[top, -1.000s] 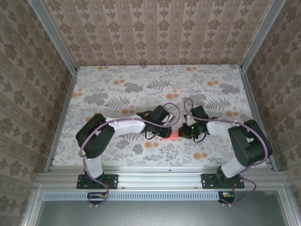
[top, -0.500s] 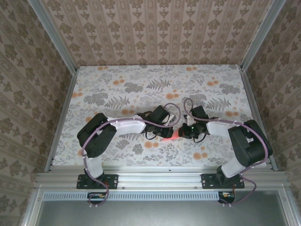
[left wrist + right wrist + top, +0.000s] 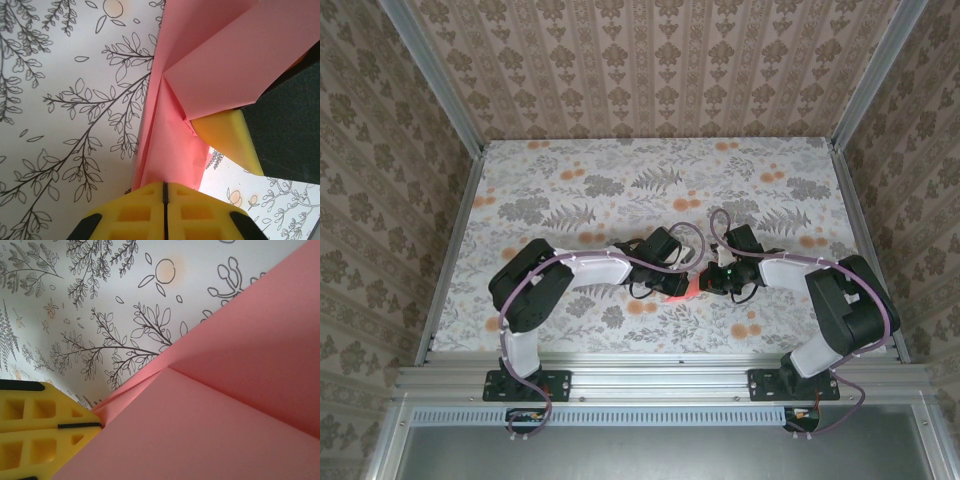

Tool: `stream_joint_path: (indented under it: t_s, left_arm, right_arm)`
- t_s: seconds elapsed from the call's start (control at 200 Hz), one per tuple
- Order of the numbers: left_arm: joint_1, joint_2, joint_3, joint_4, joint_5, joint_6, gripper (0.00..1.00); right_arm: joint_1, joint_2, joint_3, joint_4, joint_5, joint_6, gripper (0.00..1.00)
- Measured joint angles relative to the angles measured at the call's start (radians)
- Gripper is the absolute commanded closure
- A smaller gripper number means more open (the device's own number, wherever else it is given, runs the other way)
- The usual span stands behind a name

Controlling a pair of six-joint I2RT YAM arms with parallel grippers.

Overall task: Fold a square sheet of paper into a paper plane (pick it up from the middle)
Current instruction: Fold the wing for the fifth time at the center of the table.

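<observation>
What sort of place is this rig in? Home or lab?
Probably a lab test cell dressed as a room: wallpapered panels in aluminium framing, a floral-print tabletop, robot arms bolted to a rail, left end effector and right end effector pinching pink paper.

no readable text, labels, numbers anywhere

Overhead; wrist close-ups, apparently sharing paper (image 3: pixel 225 60)

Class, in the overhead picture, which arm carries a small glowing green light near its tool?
The right arm: a green light glows beside its tool, by the paper; the left arm has only black there.
</observation>
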Motion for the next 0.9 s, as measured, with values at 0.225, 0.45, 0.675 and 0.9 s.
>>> stream_joint_path:
  t_s: [0.225, 0.45, 0.675, 0.9]
  left_arm:
    - [-0.011, 0.016, 0.000, 0.006, 0.000, 0.000, 0.92]
    - [-0.013, 0.021, 0.000, 0.008, -0.001, 0.001, 0.93]
    - [-0.023, 0.020, -0.007, 0.020, -0.015, 0.005, 0.93]
    - [-0.023, 0.017, -0.023, 0.045, -0.019, 0.013, 0.93]
  right_arm:
    - [0.000, -0.003, -0.005, 0.006, 0.000, 0.004, 0.96]
    - [0.000, -0.009, -0.006, 0.003, 0.004, 0.018, 0.89]
    - [-0.003, -0.065, -0.007, -0.035, 0.019, 0.028, 0.76]
    - [-0.050, -0.159, -0.012, -0.064, 0.003, 0.029, 0.72]
